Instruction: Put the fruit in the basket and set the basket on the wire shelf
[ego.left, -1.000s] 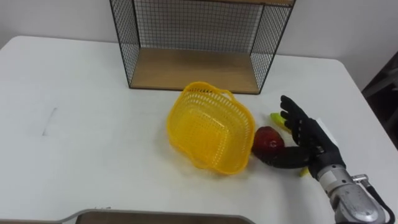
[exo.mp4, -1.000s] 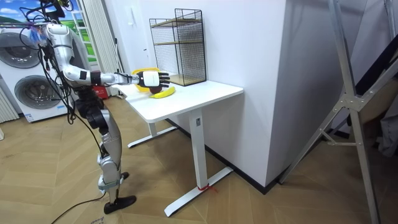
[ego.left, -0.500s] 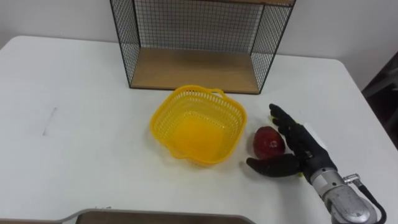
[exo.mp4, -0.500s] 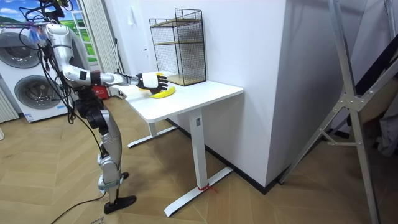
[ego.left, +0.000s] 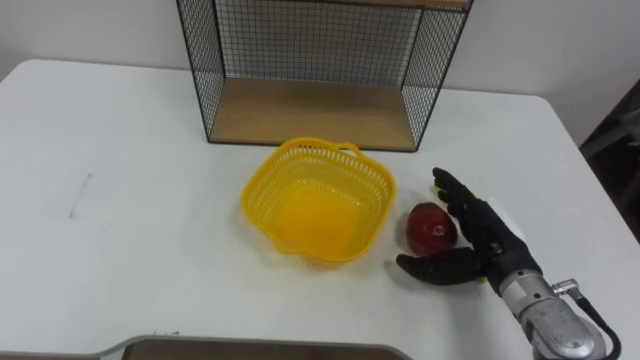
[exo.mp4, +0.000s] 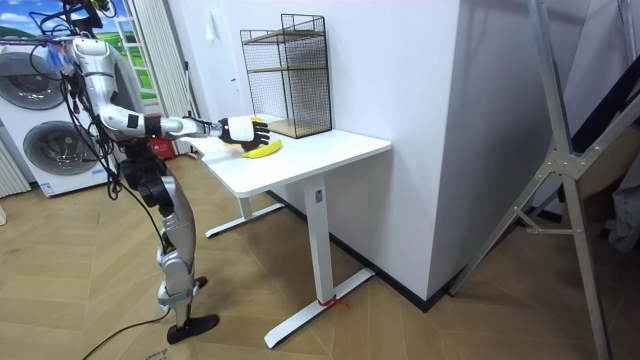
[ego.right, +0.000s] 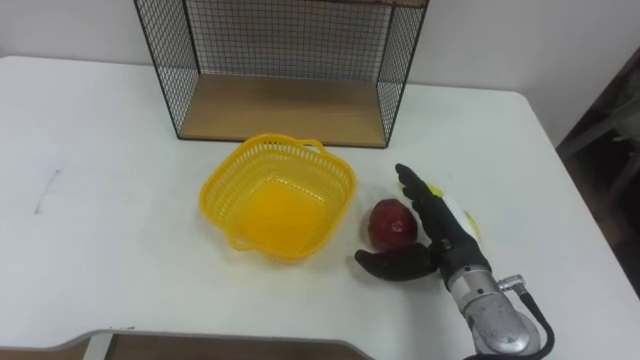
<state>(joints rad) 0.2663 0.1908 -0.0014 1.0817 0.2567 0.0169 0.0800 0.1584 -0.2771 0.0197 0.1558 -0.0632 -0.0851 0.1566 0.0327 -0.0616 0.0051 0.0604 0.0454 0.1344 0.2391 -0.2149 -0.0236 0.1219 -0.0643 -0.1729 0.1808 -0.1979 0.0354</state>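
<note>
An empty yellow basket (ego.left: 318, 198) (ego.right: 277, 192) stands upright on the white table (ego.left: 130, 200), in front of the wire shelf (ego.left: 318, 70) with its wooden floor. Just right of the basket lies a red apple (ego.left: 431, 228) (ego.right: 391, 224). My right hand (ego.left: 478, 243) (ego.right: 430, 235) rests open beside the apple, fingers stretched along its right side and thumb below it. A yellow banana (ego.right: 466, 222) lies mostly hidden under that hand. In the room view the right hand (exo.mp4: 240, 128) reaches over the table by the banana (exo.mp4: 262, 150).
The table's right edge (ego.left: 600, 200) runs close to my right arm. A grey edge (ego.left: 250, 347) shows along the bottom of the eye views. In the room view, washing machines (exo.mp4: 40, 140) stand behind the robot, which stands at the table's end.
The basket, tipped on its side a second ago, now stands upright and a little further left. My right hand has lowered slightly beside the apple. Nothing has moved in the last half second.
</note>
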